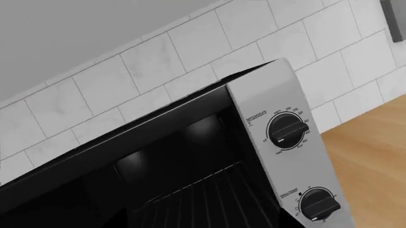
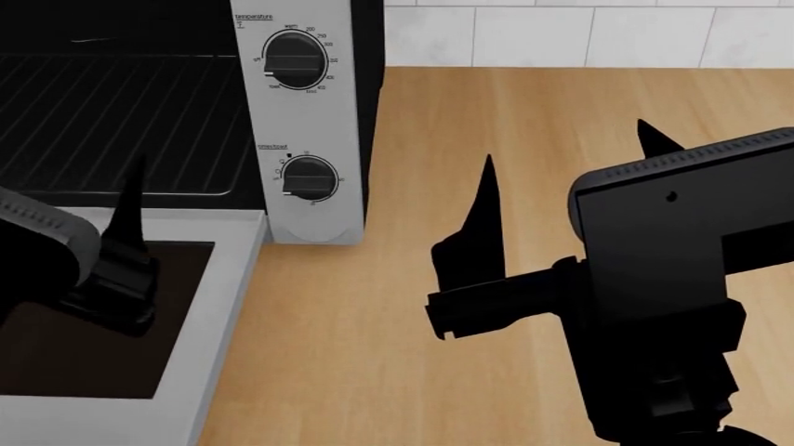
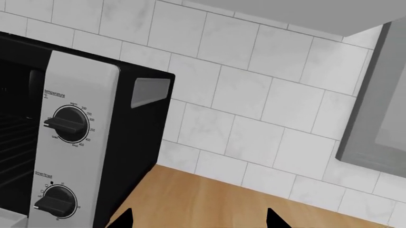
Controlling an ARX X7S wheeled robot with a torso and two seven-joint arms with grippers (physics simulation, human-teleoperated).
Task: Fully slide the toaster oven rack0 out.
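The toaster oven [image 2: 310,121] stands at the back left, its silver panel carrying two black dials. Its dark-glass door [image 2: 223,307] lies open and flat towards me. The rack0 [image 2: 112,121], a grid of thin wires, lies in the cavity with its front edge near the door hinge. It also shows in the left wrist view [image 1: 203,199] and the right wrist view [image 3: 13,137]. My left gripper [image 2: 125,218] hovers over the open door just in front of the rack; only one finger shows. My right gripper [image 2: 564,139] is open and empty over the counter, right of the oven; its two tips show in the right wrist view [image 3: 198,218].
The oven sits on a wooden counter [image 2: 496,121] against a white tiled wall [image 2: 559,32]. A grey framed panel [image 3: 381,109] hangs on the wall to the right of the oven.
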